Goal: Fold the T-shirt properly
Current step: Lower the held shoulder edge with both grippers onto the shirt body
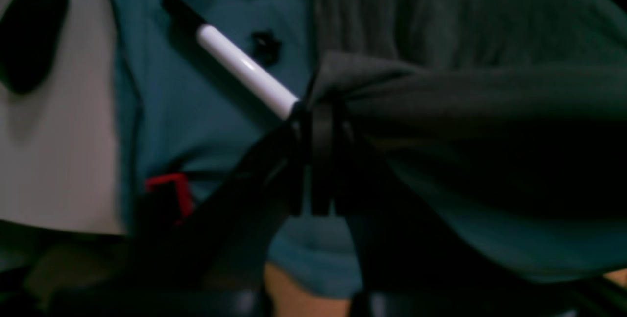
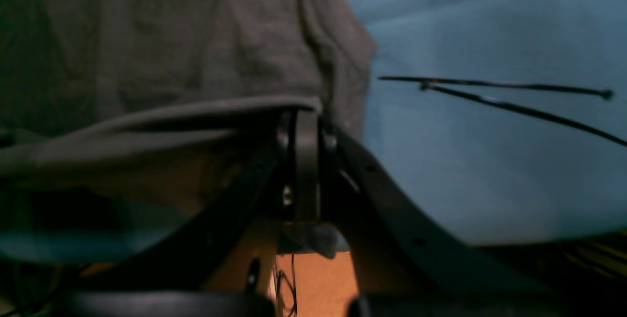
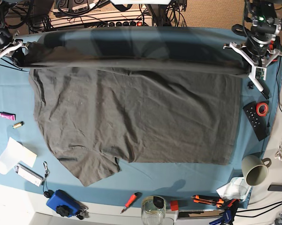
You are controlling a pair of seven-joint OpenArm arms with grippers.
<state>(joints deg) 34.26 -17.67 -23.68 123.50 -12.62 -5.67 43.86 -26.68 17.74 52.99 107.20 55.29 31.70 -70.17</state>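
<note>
Left wrist view: left gripper [image 1: 321,126] clenched on a bunched edge of the T-shirt [image 1: 465,96], cloth lifted off the blue sheet [image 1: 196,126]; a white marker [image 1: 247,72] lies on the sheet just beyond the fingertips. Right wrist view: right gripper [image 2: 306,131] likewise pinched on a shirt edge [image 2: 171,116], grey fabric draping away to one side, blue sheet [image 2: 490,160] bare on the other apart from black cable ties [image 2: 490,86]. Base view: T-shirt [image 3: 136,122] spread over the middle of the bench, its far edge held taut between the two grippers [image 3: 251,58] [image 3: 11,49] along the far side, one at each far corner; one sleeve pokes out toward the near edge. Judgement: first fold only begun. Far edge raised, not yet laid over; sleeves and remaining folds all left to do.
</note>
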